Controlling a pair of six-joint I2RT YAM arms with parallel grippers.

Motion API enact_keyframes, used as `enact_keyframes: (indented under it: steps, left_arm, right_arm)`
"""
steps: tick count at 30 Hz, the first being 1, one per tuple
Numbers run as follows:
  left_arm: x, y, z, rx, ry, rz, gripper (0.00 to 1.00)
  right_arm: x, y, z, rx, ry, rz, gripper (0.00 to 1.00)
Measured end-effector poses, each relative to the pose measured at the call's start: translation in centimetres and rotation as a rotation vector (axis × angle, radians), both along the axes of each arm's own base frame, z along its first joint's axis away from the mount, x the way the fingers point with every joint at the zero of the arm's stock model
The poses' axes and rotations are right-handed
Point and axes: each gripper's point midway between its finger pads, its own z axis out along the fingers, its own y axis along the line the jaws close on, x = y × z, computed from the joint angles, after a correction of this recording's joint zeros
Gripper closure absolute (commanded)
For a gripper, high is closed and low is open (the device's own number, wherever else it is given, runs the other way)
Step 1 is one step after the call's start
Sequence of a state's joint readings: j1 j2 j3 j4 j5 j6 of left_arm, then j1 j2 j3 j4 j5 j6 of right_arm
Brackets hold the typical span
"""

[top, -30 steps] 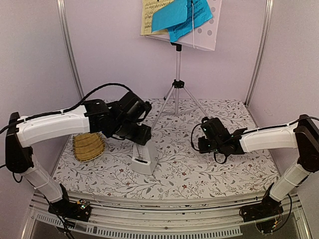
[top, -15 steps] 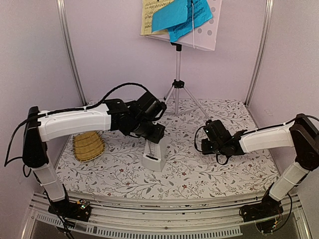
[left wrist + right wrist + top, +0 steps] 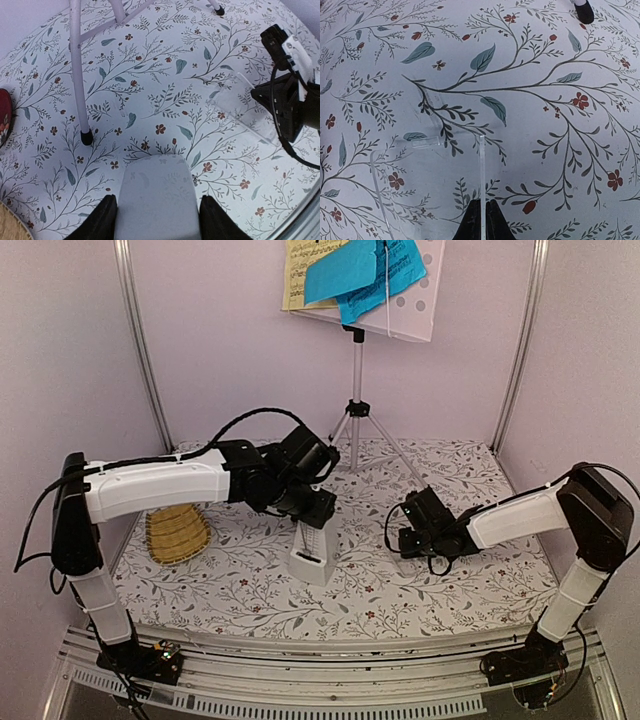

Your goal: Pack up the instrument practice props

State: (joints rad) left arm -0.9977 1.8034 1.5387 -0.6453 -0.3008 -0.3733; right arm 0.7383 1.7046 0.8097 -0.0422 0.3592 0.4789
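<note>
Clamping the metronome (image 3: 155, 185) amid open mat (image 3: 165, 90), left claw (image 3: 156, 212); right claw (image 3: 481, 210) together, perhaps pinching clear sheet (image 3: 430, 185)'s edge.

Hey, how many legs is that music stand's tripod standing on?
3, spreading from one hub: the left leg slants toward the metronome, its lower end hidden in the top view; the back leg slants away behind the centre post; the right leg slants out rightward.

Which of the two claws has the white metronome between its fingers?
The left claw: its fingers flank the white metronome. The right claw is shut, apart from it, over the floral cloth.
</note>
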Motion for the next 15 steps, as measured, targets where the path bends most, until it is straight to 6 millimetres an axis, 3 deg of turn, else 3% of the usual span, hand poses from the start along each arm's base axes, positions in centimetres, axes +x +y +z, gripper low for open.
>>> enact_keyframes:
  steps: [6, 15]
  left_arm:
    - [0.1, -0.2, 0.0, -0.008, -0.003, -0.001, 0.29]
    - [0.9, -1.2, 1.8, -0.067, -0.048, 0.006, 0.11]
  right_arm:
    - [0.1, 0.1, -0.5, -0.001, 0.005, 0.002, 0.83]
    - [0.1, 0.3, -1.0, 0.001, 0.01, 0.004, 0.42]
